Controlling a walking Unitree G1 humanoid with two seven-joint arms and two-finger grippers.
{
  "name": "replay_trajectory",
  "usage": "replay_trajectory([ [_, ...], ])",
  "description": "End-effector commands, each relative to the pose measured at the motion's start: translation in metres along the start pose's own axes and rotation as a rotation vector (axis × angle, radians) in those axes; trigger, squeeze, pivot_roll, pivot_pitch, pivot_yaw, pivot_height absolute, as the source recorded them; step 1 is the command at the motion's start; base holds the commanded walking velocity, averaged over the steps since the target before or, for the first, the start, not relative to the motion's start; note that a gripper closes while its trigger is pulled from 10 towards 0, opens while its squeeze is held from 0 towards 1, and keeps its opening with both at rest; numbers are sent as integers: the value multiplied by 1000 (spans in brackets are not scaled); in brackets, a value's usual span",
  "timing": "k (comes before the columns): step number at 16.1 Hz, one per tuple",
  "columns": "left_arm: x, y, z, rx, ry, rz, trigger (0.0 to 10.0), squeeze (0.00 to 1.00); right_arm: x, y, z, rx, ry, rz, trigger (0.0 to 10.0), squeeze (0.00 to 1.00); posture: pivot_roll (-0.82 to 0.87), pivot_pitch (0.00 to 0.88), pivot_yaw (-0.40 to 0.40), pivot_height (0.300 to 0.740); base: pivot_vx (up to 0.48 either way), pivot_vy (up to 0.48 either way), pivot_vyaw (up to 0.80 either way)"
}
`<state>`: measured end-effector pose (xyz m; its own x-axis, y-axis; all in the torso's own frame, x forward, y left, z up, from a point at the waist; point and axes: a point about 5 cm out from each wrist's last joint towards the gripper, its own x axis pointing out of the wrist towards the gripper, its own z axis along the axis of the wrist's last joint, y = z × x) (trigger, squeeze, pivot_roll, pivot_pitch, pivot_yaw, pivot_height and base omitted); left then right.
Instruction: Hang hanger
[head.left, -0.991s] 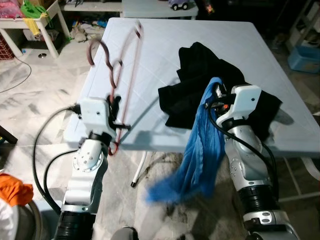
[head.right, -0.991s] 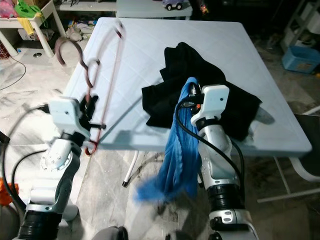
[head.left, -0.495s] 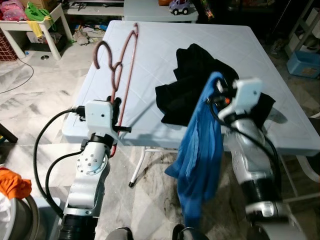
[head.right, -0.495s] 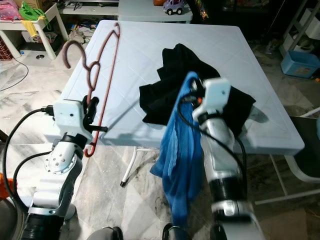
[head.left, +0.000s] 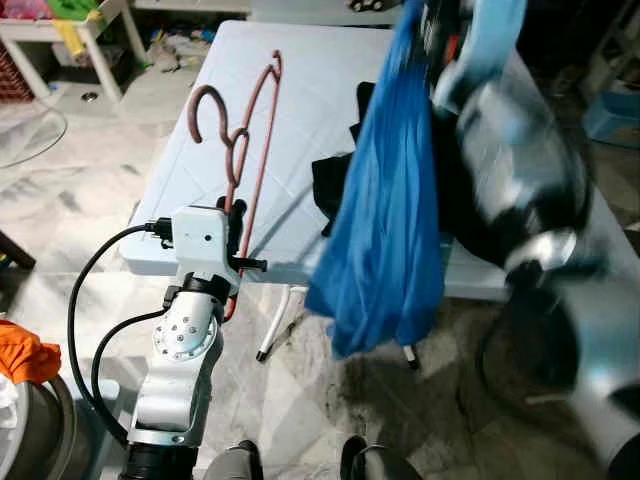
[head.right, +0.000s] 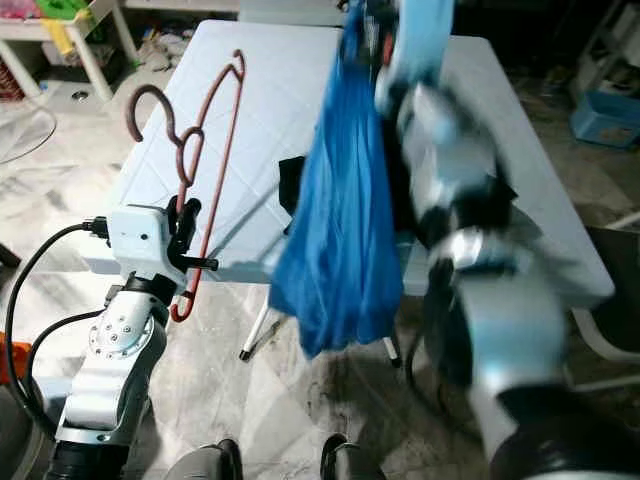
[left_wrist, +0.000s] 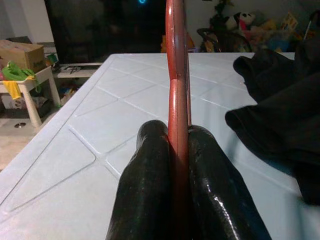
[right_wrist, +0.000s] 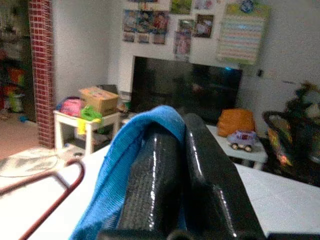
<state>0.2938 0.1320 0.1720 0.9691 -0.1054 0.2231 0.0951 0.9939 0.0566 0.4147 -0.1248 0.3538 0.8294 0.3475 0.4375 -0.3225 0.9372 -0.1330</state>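
A thin red hanger (head.left: 262, 130) stands up over the pale blue table (head.left: 300, 90), hook toward the back left. My left gripper (head.left: 236, 228) is shut on one of its shoulders near the table's front edge; the wrist view has both black fingers (left_wrist: 150, 165) pinching the red bar (left_wrist: 176, 60). My right gripper (head.left: 432, 35), blurred, is raised high close to the camera and shut on a blue cloth (head.left: 385, 200) that hangs down in front of the table. That cloth (right_wrist: 130, 165) drapes over its fingers (right_wrist: 200, 165). A black garment (left_wrist: 280, 115) lies on the table, partly hidden behind the blue cloth.
A white side table (head.left: 60, 30) with bright clutter stands at the back left. An orange cloth (head.left: 25, 355) lies in a bin at the lower left. A blue bin (head.left: 615, 110) sits at the far right. Marble floor surrounds the table.
My right arm has swung the blue cloth up from beside the table edge to high in front of the camera. The left gripper still holds the hanger in much the same place.
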Motion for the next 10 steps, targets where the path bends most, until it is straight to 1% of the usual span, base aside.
replay_trajectory([
  [1, -5, -3, -7, -1, 43, -2, 10000, 0, 4, -16, 18, -3, -38, -99, 10000, 0, 80, 216, -73, 740, 0, 0, 0],
  [2, -6, -4, -7, -1, 44, 0, 10000, 0, 7, -30, 42, -63, -101, -214, 10000, 0, 85, 216, -76, 740, 0, 0, 0],
  [3, -6, -3, -6, 1, 39, 10, 10000, 0, 9, -40, 70, -102, -183, -282, 10000, 0, 92, 222, -80, 740, 0, 0, 0],
  [4, -7, -3, -5, 3, 37, 14, 10000, 0, 9, -42, 77, -118, -202, -290, 10000, 0, 93, 222, -81, 740, 0, 0, 0],
  [5, -7, -3, -5, 3, 35, 17, 10000, 0, 10, -43, 90, -151, -239, -297, 10000, 0, 93, 222, -81, 740, 0, 0, 0],
  [7, -7, -1, -3, 10, 20, 28, 10000, 0, 10, -45, 127, -295, -360, -313, 10000, 0, 90, 222, -82, 740, 0, 0, 0],
  [8, -6, -2, -1, 7, 10, 27, 10000, 0, 9, -45, 131, -339, -384, -294, 10000, 0, 86, 220, -84, 740, 0, 0, 0],
  [9, -5, -4, 0, 9, 3, 26, 10000, 0, 8, -43, 118, -354, -356, -252, 10000, 0, 83, 222, -85, 740, 0, 0, 0],
  [10, -5, -6, 0, 3, 0, 21, 10000, 0, 6, -39, 87, -345, -271, -180, 10000, 0, 80, 224, -86, 740, 0, 0, 0],
])
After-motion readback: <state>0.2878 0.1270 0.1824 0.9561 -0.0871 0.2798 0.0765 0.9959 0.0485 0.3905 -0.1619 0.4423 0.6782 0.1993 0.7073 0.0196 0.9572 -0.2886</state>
